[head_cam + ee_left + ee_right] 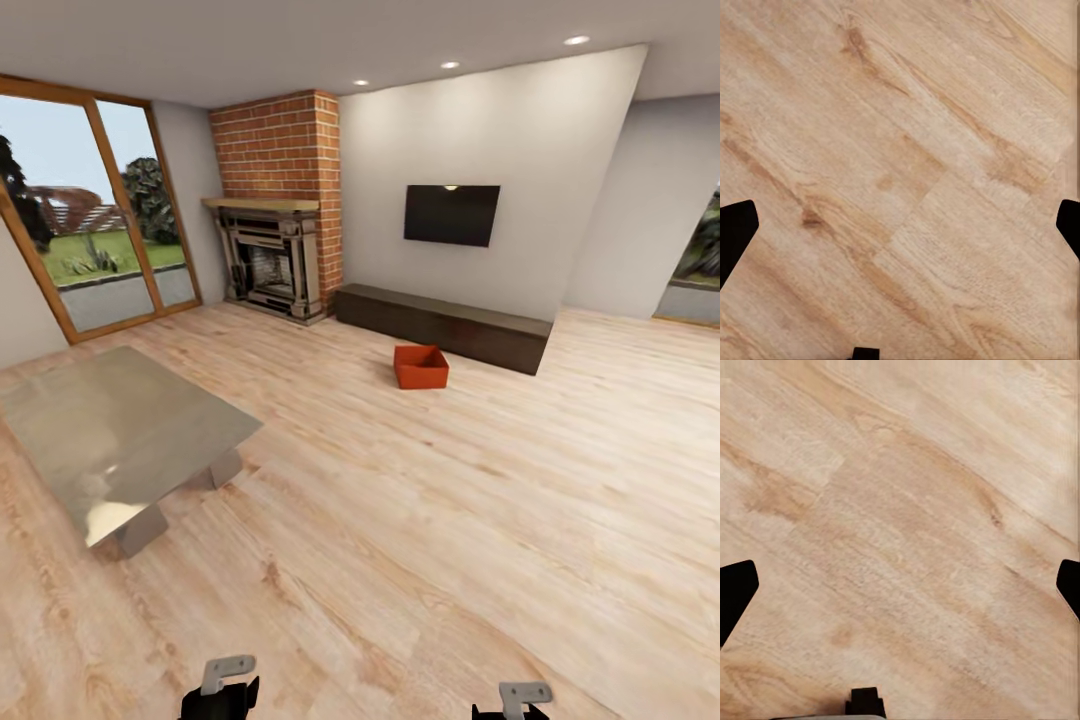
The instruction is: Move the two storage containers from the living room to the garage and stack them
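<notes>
The step in hand looks like the approach: drive across the glossy light wood-plank floor [420, 520] of the living room toward the orange-red open-topped plastic storage container [420, 366]. To do this well, the base should steer clear of the grey low table [120, 430] on the left and arrive square to the bin, stopping near enough that both arms can reach its two opposite walls, since it probably needs a two-handed lift.

The container sits on the floor just in front of the long dark low cabinet [445, 325] under the wall-mounted black screen [452, 214], to the right of the red brick fireplace [280, 210]. It lies well apart from both pincers, ahead of them and roughly midway between.

The left pincer [900, 225] and the right pincer [900, 585] each hang wide and empty over bare planks.
</notes>
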Tool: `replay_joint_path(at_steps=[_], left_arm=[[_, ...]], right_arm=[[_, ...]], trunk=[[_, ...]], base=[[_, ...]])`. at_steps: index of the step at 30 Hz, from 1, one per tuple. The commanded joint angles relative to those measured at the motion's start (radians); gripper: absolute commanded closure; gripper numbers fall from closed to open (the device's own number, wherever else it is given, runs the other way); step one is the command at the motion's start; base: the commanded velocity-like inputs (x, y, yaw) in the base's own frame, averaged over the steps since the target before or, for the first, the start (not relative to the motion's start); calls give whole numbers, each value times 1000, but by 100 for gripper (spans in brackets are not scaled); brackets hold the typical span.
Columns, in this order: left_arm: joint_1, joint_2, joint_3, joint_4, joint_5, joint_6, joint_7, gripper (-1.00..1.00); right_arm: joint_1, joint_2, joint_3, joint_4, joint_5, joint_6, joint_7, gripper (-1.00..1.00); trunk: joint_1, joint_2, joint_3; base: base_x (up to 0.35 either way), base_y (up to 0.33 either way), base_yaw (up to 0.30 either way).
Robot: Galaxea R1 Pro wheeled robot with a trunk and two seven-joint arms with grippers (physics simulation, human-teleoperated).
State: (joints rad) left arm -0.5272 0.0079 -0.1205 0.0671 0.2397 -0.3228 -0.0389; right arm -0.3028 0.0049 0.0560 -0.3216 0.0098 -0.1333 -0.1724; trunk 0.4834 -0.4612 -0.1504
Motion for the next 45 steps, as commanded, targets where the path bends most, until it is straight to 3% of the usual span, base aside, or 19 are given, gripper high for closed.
replay_joint_path(at_steps=[1, 45], left_arm=[[-2, 0, -8, 5, 10, -7, -4, -100], [-2, 0, -8, 4, 10, -7, -4, -100]], right_arm=[[-1, 0, 6, 1, 1, -2, -7, -100], [-1, 0, 6, 1, 1, -2, -7, -100]], trunk=[[1, -2, -2], [1, -2, -2]], base=[[328, -171, 0], [322, -176, 0]])
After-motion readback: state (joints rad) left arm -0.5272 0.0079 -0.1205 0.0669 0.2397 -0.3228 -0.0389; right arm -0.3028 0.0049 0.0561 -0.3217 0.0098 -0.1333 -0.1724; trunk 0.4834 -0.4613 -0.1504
